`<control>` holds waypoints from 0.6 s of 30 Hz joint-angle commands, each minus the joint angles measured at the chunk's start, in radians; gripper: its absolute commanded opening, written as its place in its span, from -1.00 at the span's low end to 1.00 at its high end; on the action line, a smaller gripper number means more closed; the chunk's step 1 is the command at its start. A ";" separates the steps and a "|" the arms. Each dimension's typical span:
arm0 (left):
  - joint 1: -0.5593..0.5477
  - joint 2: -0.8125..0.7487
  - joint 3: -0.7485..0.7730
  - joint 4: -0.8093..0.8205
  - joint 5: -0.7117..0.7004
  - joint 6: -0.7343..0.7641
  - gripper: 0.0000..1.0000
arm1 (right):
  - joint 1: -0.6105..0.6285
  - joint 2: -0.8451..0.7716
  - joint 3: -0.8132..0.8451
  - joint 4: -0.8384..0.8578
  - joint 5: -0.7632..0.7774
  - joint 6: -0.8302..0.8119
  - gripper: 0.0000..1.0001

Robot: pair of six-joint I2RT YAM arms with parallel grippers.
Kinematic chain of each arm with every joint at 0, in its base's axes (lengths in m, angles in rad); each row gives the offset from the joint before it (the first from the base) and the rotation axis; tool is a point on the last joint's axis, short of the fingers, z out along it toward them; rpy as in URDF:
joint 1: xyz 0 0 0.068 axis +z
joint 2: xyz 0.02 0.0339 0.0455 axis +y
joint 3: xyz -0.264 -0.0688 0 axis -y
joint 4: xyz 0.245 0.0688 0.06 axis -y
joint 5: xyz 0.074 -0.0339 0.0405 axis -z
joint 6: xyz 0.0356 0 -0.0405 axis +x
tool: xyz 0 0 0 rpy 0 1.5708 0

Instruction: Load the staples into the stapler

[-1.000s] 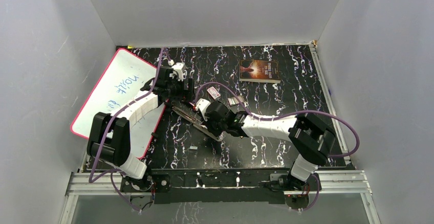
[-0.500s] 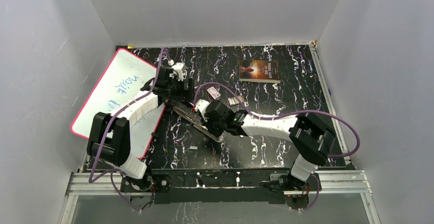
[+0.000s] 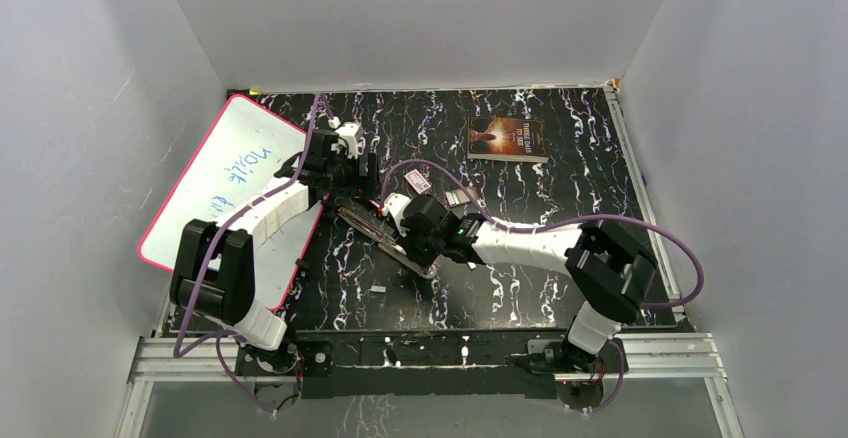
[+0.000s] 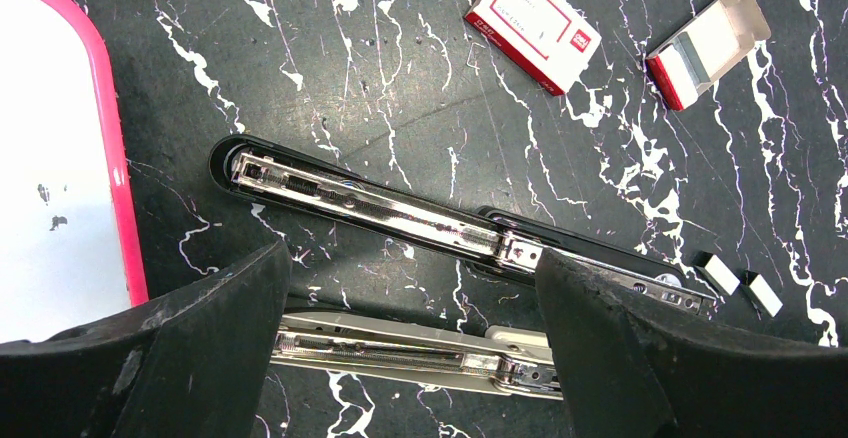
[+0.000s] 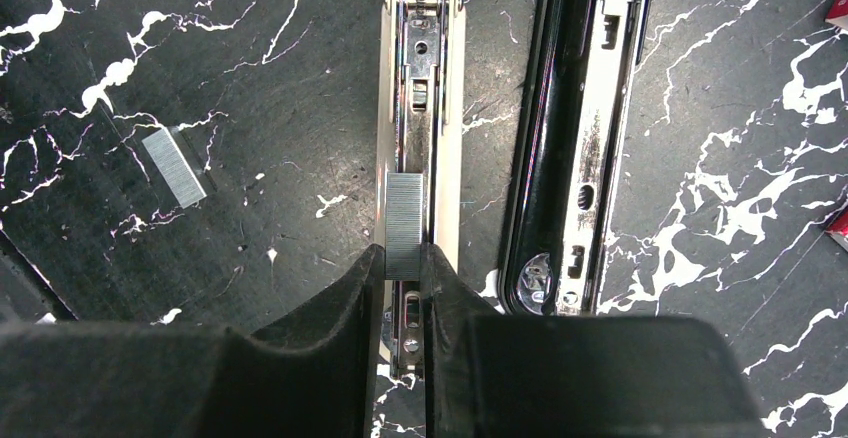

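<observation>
Two staplers lie opened flat side by side on the black marbled table. My right gripper [image 5: 404, 258] is shut on a short strip of the staples [image 5: 404, 220], held right over the open magazine channel of the light grey stapler [image 5: 420, 78]. The black stapler [image 5: 583, 108] lies just to its right. Another staple strip [image 5: 174, 167] lies loose on the table to the left. My left gripper [image 4: 412, 263] stands wide open, its fingers straddling the grey stapler [image 4: 400, 350], with the black stapler [image 4: 390, 210] just beyond. In the top view both grippers meet over the staplers [image 3: 362, 222].
A red-and-white staple box [image 4: 532, 23] and an opened box [image 4: 705, 48] lie past the staplers, with two small staple pieces [image 4: 718, 273] nearby. A pink-rimmed whiteboard [image 3: 235, 173] sits at the left and a book [image 3: 507, 139] at the far side.
The right wrist has crept very slightly toward the far left with the strip. The left arm has not moved.
</observation>
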 commanded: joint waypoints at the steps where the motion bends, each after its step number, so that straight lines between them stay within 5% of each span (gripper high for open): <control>1: 0.004 -0.005 0.031 -0.013 -0.003 0.012 0.83 | -0.013 -0.025 0.012 0.025 -0.030 0.027 -0.47; 7: 0.004 -0.009 0.031 -0.013 -0.002 0.012 0.83 | -0.023 -0.042 0.005 0.044 -0.046 0.046 -0.27; 18: 0.004 -0.008 0.031 -0.012 -0.003 0.012 0.83 | -0.033 -0.089 -0.023 0.088 -0.023 0.057 -0.26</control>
